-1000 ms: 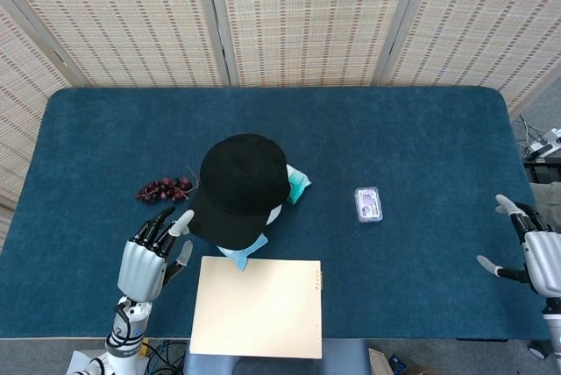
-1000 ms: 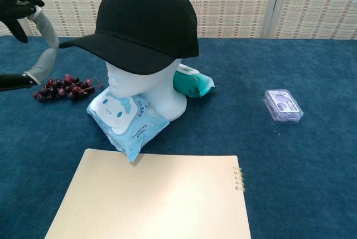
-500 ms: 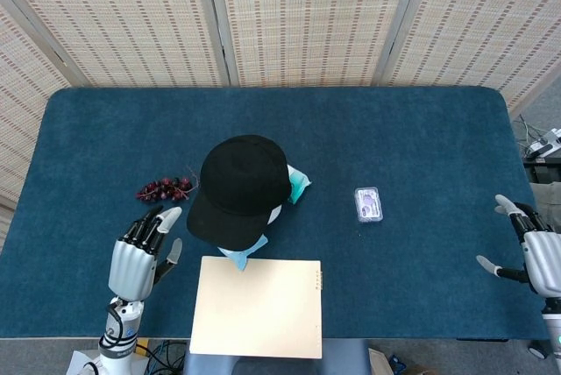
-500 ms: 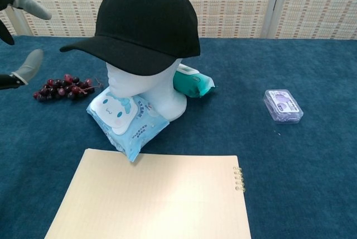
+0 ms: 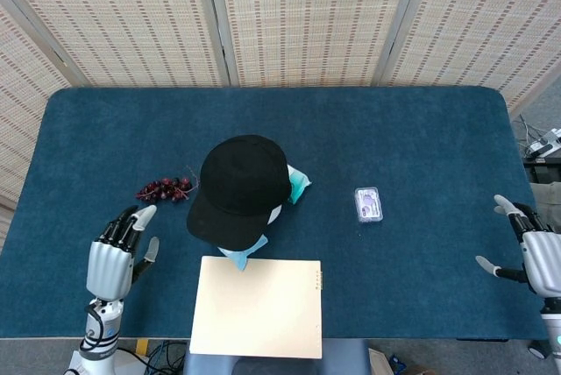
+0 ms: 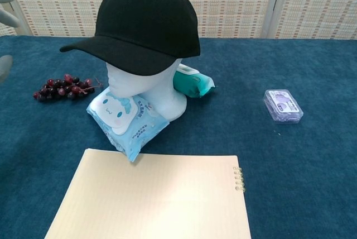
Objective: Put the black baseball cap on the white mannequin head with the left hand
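Fingers of left hand (image 5: pixel 112 257) spread, holding nothing, well apart from black baseball cap (image 5: pixel 238 187), which sits on white mannequin head (image 6: pixel 146 89). Right hand (image 5: pixel 536 255) also spread and empty near right table edge.

Bright, even, diffuse light; soft shadows, no glare; sharp focus, left edge of chest view blurred.

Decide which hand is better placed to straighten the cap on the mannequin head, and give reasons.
Left. The left hand is open, just beside the cap on the mannequin head. The right hand hovers near the right table edge.
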{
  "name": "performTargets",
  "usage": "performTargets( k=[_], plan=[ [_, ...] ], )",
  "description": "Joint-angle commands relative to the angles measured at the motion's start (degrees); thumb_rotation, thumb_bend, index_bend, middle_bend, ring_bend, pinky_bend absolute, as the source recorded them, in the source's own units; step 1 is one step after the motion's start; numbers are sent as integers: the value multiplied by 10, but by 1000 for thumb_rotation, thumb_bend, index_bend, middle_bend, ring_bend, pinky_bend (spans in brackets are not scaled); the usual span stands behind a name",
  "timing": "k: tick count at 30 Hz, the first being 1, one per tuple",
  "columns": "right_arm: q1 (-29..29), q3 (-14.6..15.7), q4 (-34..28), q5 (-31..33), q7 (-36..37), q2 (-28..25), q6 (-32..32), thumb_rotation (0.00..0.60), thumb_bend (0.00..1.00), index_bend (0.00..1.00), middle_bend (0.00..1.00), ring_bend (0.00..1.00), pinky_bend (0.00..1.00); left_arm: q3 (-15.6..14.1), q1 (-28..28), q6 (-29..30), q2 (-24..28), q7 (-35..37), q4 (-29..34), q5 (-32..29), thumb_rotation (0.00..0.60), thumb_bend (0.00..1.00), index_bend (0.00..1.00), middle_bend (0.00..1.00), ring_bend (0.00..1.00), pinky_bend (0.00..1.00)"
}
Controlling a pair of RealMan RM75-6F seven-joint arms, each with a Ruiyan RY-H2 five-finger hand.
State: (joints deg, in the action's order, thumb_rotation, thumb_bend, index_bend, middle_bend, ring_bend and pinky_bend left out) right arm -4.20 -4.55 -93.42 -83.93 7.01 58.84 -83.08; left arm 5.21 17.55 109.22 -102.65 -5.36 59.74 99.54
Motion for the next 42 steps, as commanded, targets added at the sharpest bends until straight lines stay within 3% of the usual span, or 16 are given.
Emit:
performTargets(
  k=[1, 6, 18, 22, 29, 42],
  plan=[
    [0, 0, 0, 1, -2, 1, 0, 600, 28, 82, 265, 145, 499, 1, -9, -3, 11, 11, -9, -10, 600, 393, 173, 310, 230, 448],
    [-2, -1, -1, 4, -7, 2, 3, 600, 28, 81, 265, 145, 499, -10, -18, -12, 41, 13, -10, -8, 600, 393, 189, 309, 230, 440],
    [-6, -2, -4, 13, -29, 8, 11, 600, 28, 81, 265, 145, 500, -33, -39, -35, 151, -3, 79, 0, 600, 392, 239, 309, 229, 433],
    [-7, -3, -6, 16, -42, 12, 13, 600, 28, 82, 265, 145, 499, -40, -55, -58, 189, -14, 126, -20, 600, 392, 272, 309, 228, 433],
    [-9, -5, -11, 25, -73, 22, 15, 600, 28, 82, 265, 145, 499, -67, -80, -122, 286, -90, 268, -55, 600, 392, 362, 342, 231, 433],
    [-13, -5, -15, 34, -98, 30, 22, 600, 29, 82, 265, 145, 499, -69, -99, -123, 316, -83, 297, -39, 600, 392, 389, 393, 266, 433]
  ],
)
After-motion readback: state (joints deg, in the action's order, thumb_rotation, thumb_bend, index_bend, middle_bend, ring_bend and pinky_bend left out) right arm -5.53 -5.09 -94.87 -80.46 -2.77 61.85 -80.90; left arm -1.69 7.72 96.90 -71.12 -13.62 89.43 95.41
